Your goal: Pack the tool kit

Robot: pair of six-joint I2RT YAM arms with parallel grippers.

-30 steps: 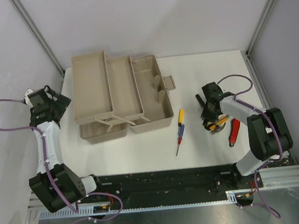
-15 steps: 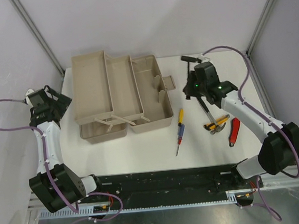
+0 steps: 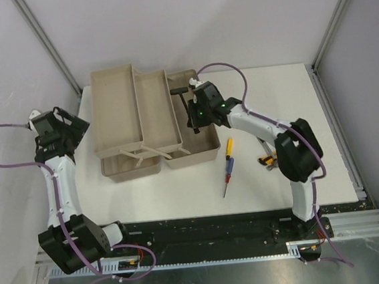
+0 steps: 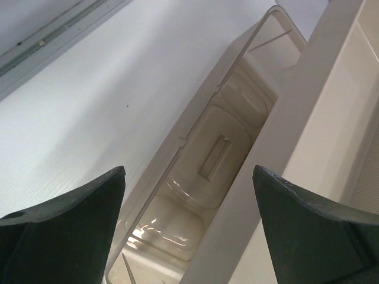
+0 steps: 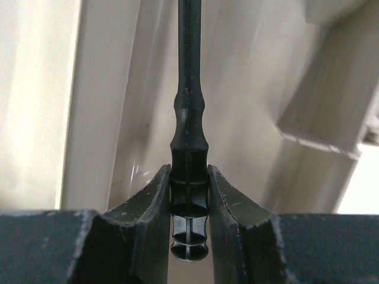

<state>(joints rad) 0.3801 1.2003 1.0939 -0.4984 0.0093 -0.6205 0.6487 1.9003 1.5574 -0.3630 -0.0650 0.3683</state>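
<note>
The beige toolbox lies open at the table's back left, its trays folded out to the left. My right gripper is shut on the black hammer and holds it over the box's open base compartment. In the right wrist view the fingers clamp the hammer's handle above the box's inside. My left gripper is open and empty beside the trays' left edge. The screwdriver and the yellow-handled pliers lie on the table. The red-handled tool is hidden.
The left wrist view shows the translucent lid and a tray's edge between the open gripper fingers. Frame posts stand at the back corners. The right arm's links reach over the pliers' spot.
My right gripper lifted the hammer from the pile at the right and carried it left, over the open toolbox. The left arm has barely moved.
</note>
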